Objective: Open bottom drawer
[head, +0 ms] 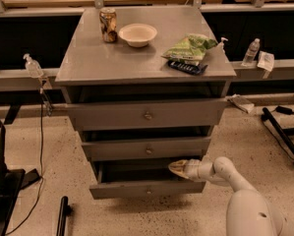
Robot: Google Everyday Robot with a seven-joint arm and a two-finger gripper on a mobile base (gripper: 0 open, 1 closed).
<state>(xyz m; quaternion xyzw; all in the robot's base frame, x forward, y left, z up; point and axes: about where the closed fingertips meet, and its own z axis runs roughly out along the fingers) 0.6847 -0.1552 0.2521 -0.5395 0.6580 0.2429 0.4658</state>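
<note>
The gripper (178, 167) is recorded low right, its tip over the bottom drawer (146, 189); it is nearly closed. The drawer, lowest in the grey cabinet (136, 65), is seen pulled partly out. Farther back, a can (108, 25), bowl (137, 34) and green bag (190, 47) are noted on top.

Grey cabinet (87, 65), flat top, stands on speckled floor (264, 141). On top, 4 things: can (108, 25) upright at back L; bowl (137, 34) just R of it, not touching; green bag (190, 47) toward R edge; dark flat pack (187, 67) at bag's front, partly under it. Tool (178, 167) is low at cabinet front, R side, over the pulled-out bottom drawer (146, 188).
</note>
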